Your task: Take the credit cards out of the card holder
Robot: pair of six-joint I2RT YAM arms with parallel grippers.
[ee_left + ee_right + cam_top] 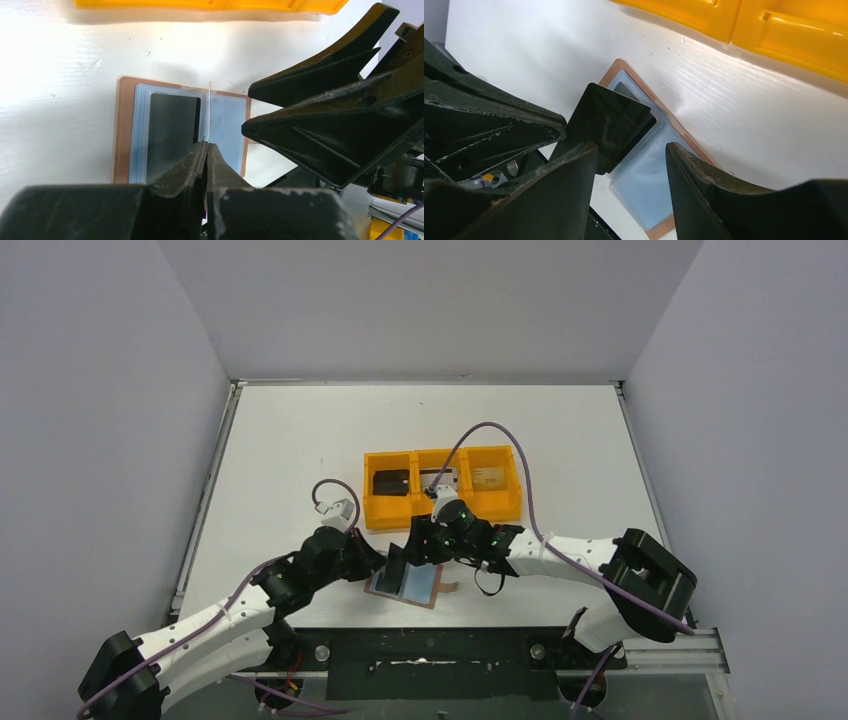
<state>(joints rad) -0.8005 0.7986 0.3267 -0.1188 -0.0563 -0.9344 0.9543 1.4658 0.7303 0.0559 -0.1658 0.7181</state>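
Observation:
The brown card holder (425,588) lies open on the table, grey-blue inside up, near the front edge. My left gripper (386,562) is shut on a black card (397,566) that stands on edge over the holder. In the left wrist view the card (209,110) shows edge-on between my shut fingers (206,146). A dark rectangle (172,131) shows in the holder's left panel (137,135). My right gripper (631,167) is open, above the holder's other panel (656,167) and beside the held card (611,120). It also shows in the top view (428,538).
An orange three-compartment tray (372,512) stands just behind the holder. It holds a black card (392,483), a silvery card (446,480) and a gold-tan card (488,477). Both sets of fingers crowd close together over the holder. The table's front edge is just near of it.

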